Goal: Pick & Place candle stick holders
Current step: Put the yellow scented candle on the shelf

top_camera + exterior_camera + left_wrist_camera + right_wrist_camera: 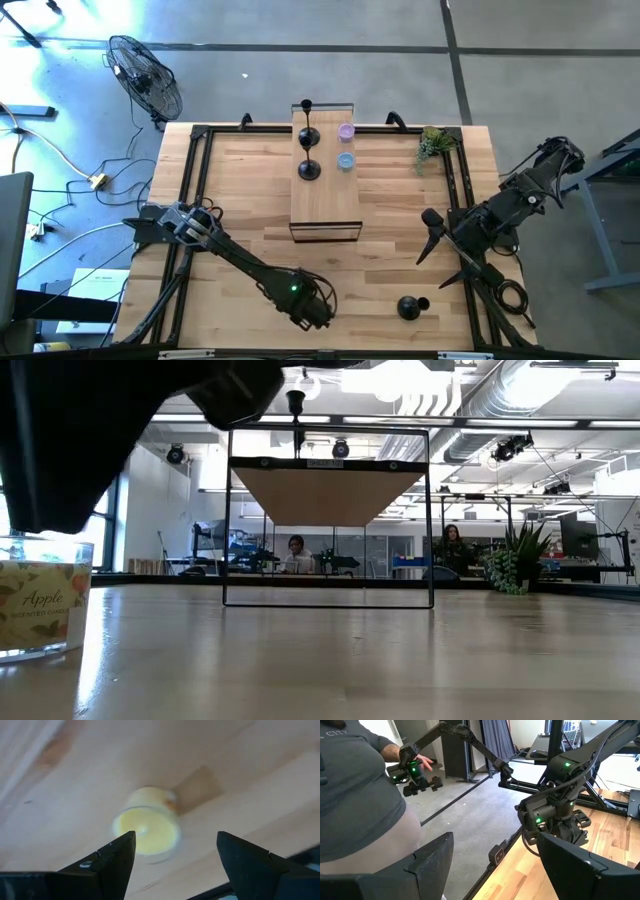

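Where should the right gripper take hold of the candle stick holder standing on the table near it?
Probably the thin stem, from straight above. This candle stick holder looks upright, round base under a stem pointing up, and the right gripper is open. The stem fits between the fingers better than the bulbous base.

Black candle stick holders (309,168); pale wood table (240,190); yellow candle (147,826); purple cup (346,131).

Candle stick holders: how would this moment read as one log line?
left gripper: open above yellow candle | right gripper: open, empty, at table's right | candle stick holders: two on raised shelf, one on table
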{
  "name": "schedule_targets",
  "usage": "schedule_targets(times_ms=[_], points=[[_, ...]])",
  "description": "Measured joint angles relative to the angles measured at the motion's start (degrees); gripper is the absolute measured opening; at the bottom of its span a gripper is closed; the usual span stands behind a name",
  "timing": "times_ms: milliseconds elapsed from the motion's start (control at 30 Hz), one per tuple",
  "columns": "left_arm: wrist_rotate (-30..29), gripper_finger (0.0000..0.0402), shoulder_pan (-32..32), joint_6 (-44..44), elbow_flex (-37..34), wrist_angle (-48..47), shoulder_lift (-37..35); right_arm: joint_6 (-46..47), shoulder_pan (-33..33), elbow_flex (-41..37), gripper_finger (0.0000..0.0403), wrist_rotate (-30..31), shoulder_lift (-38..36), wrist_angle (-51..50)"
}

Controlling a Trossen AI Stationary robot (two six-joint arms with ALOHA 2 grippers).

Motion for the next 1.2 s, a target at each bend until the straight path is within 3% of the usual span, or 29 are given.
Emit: schedule_targets(times_ms=[233,767,1067,1200], points=[[-0.42,0.0273,0.0,-0.39,0.02,9.72,0.0,1.35,0.0,0.0,0.0281,0.04,-0.02,0.49],[-1.06,0.0273,0.0,-0.66,0.02,9.57,0.0,1.11,0.0,0.0,0.0281,-1.5,-0.02,0.46],[5.6,0.0273,0.0,-13.64,0.02,10.04,0.0,0.28,0.0,0.0,0.0281,-2.3,-0.04,-0.9],[5.73,0.0273,0.0,-13.94,0.02,9.69,0.0,-0.44,0.0,0.0,0.0281,-2.32,-0.07,-0.87]])
